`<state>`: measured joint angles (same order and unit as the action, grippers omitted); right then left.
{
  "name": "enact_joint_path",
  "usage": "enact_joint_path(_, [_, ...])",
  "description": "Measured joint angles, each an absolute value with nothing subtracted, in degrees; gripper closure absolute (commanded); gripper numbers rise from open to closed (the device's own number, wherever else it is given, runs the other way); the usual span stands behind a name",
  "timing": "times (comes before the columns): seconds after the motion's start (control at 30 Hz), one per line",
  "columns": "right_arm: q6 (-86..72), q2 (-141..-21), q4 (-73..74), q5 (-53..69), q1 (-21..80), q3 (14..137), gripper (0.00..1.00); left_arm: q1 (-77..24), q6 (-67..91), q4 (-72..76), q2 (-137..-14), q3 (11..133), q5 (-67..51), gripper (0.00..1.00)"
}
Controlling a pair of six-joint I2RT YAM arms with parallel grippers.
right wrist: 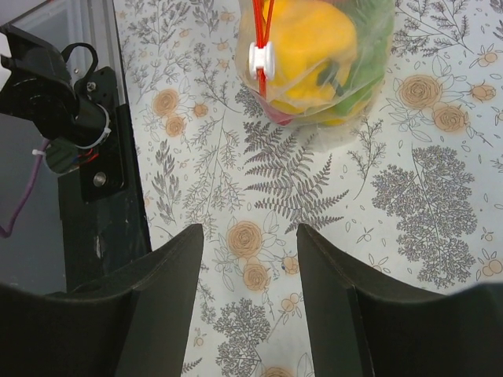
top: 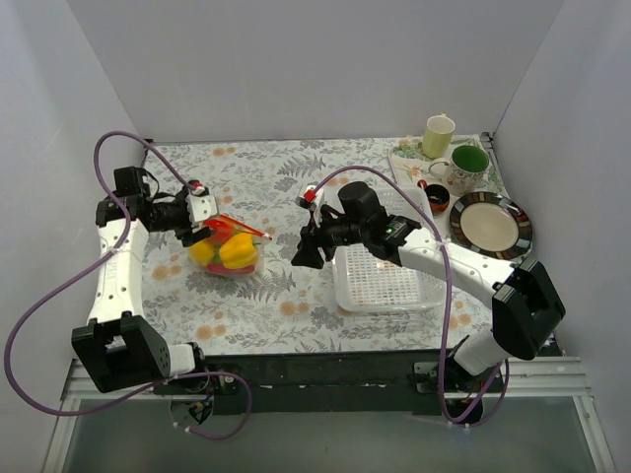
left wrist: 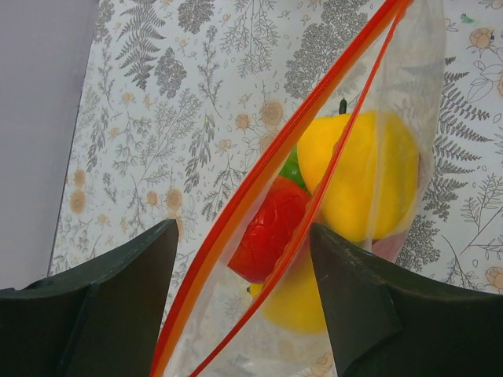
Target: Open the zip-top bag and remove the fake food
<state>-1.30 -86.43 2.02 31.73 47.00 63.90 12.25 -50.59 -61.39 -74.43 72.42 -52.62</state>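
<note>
The zip-top bag (top: 229,254) stands on the floral cloth at left of centre, with its red-orange zip strip (top: 246,229) on top. It holds the fake food: yellow pieces (left wrist: 361,181), a red pepper (left wrist: 267,228) and a bit of green fruit (left wrist: 292,166). My left gripper (top: 204,229) is open, and the bag's mouth and both zip strips (left wrist: 236,236) run between its fingers (left wrist: 118,298). My right gripper (top: 303,253) is open and empty just right of the bag. In the right wrist view the bag (right wrist: 314,47) and its white slider (right wrist: 259,59) lie ahead of that gripper (right wrist: 250,290).
A white perforated basket (top: 385,271) sits under the right arm. At the back right are a striped plate (top: 490,224), a green-lined mug (top: 468,166), a pale mug (top: 440,135) and a small dark bowl (top: 435,197). The table's black front edge (right wrist: 86,157) lies on the near side of the right gripper.
</note>
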Motion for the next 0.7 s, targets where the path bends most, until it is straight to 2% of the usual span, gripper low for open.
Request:
enact_joint_path(0.2, [-1.3, -86.4, 2.0, 32.0, 47.0, 63.9, 0.41, 12.2, -50.2, -58.3, -74.8, 69.8, -51.0, 0.35])
enact_joint_path(0.33, [-1.3, -86.4, 2.0, 32.1, 47.0, 63.9, 0.42, 12.2, -51.7, -60.5, -77.4, 71.1, -49.5, 0.58])
enact_joint_path(0.37, [-1.3, -86.4, 1.9, 32.2, 47.0, 63.9, 0.42, 12.2, -51.8, -61.2, -78.4, 71.7, -49.0, 0.71])
enact_joint_path(0.43, [-1.3, -86.4, 2.0, 32.2, 47.0, 63.9, 0.43, 12.1, -51.5, -62.0, -80.1, 72.9, -47.9, 0.87])
enact_joint_path(0.47, [-1.3, -86.5, 2.0, 32.3, 47.0, 63.9, 0.43, 12.1, -50.8, -62.1, -80.5, 73.4, -47.5, 1.0])
enact_joint_path(0.7, [-1.4, -86.5, 2.0, 32.3, 47.0, 63.9, 0.43, 11.9, -37.0, -53.8, -83.8, 78.9, -42.1, 1.0])
